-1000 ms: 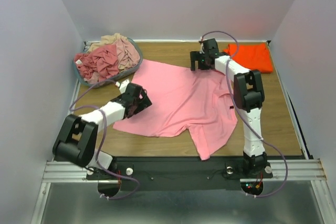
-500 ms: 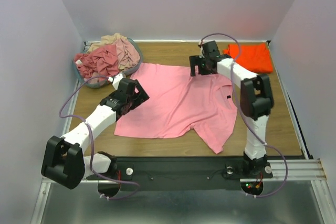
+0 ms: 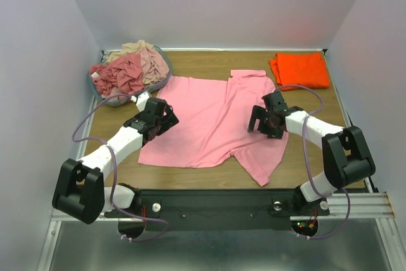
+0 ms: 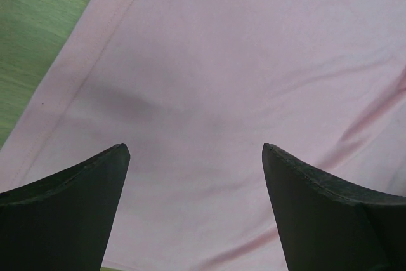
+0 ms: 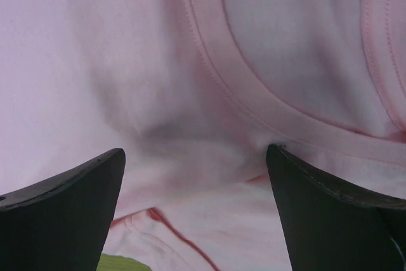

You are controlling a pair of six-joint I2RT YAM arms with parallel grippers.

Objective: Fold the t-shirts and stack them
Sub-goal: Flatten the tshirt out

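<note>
**Fig.** Pink t-shirt (image 3: 209, 125) spread on table (image 3: 209, 61); folded orange t-shirt (image 3: 301, 70) lying far right. Left gripper (image 3: 169, 113) and right gripper (image 3: 261, 124) both gaping wide, holding nothing, poised low over side edge and collar (image 5: 254, 99). We are judging risk: jaws catching one layer only, dragging cloth askew. Bare wood lying open right of shirt; basket (image 3: 100, 95) crowding far-left corner.

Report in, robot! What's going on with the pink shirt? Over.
Grippers open: left gripper over pink shirt near its hem, right gripper over the collar. Nothing in the way.
</note>
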